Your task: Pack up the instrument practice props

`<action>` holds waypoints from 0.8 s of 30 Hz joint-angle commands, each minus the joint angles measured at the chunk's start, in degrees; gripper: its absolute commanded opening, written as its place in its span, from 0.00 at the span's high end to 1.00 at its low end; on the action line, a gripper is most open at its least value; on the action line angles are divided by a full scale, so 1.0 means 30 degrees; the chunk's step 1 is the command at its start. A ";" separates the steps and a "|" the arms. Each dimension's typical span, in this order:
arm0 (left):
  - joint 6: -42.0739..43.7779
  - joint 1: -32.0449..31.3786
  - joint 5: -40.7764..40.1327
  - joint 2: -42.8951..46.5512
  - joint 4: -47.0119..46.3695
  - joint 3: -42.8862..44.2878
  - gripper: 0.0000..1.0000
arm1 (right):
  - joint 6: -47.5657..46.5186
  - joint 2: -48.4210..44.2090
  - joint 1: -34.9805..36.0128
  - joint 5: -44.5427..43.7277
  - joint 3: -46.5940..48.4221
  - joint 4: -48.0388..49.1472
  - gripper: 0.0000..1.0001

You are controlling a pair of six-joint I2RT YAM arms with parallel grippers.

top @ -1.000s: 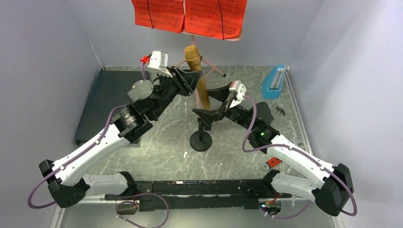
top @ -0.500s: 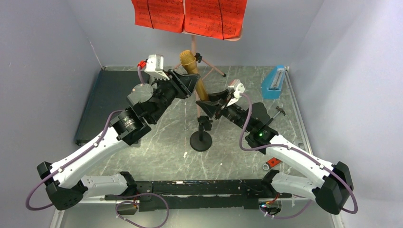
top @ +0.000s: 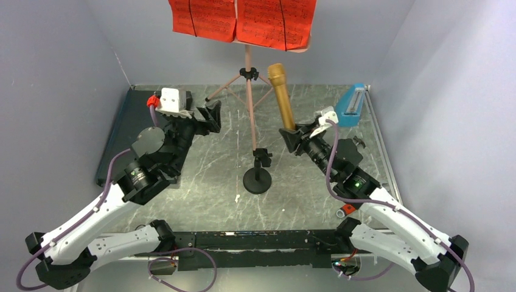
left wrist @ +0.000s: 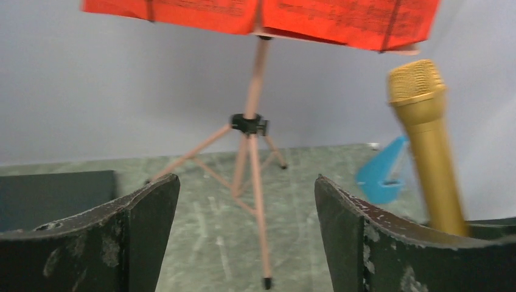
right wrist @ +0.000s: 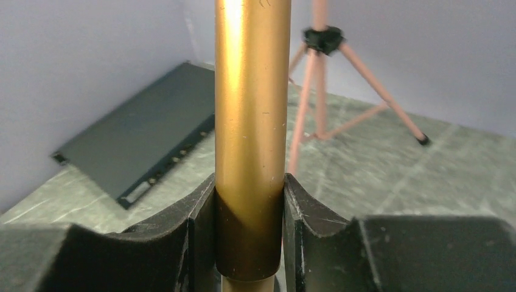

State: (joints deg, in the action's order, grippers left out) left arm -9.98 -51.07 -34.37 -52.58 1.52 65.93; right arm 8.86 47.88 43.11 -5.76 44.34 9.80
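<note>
- The green marbled table (top: 201, 182) filled the middle of the top view.
- A flat dark case (top: 131, 131) lay along the left side of the table.
- The pink tripod music stand (top: 248, 91) stood at the top middle, with the red sheet-music pages (top: 243, 21) on it.
- The left claw (top: 214, 117) was spread wide and held nothing, left of the pink pole.
- The right claw (top: 292, 135) squeezed the bottom end of the gold microphone (top: 282, 97), which pointed up, right of the middle.
- The black round-base stand (top: 257, 180) sat in the middle, apart from the microphone.
- The blue metronome (top: 351, 104) sat at the upper right.
- A red-handled wrench (top: 348, 208) peeked out at the lower right.
</note>
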 commanded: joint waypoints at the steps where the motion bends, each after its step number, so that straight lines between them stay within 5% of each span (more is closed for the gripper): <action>1: 0.5689 0.0053 -0.2941 0.0748 -0.1057 -0.1170 0.11 | 0.1069 -0.0886 -0.0225 -0.5333 0.0685 -0.3437 1.00; 7: 0.9422 0.0316 -0.4957 0.1518 -0.4266 -0.4411 0.07 | 0.6239 -0.1499 -0.0614 -1.1519 -0.0350 -0.7389 1.00; 12: 0.9202 0.1230 -0.5435 0.2383 -0.6849 -0.7707 0.07 | 1.1236 -0.0757 -0.1021 -1.4699 -0.1149 -1.0179 1.00; 24: 1.0070 0.2567 -0.4944 0.3336 -0.8185 -0.9659 0.07 | 1.6248 0.5454 -0.6427 -1.5300 0.0061 -1.0042 1.00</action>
State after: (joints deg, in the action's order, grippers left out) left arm 17.06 -44.25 -47.94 -43.09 -18.20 37.56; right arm 51.90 58.54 28.32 -49.12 40.45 -22.61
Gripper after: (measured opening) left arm 0.931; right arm 0.389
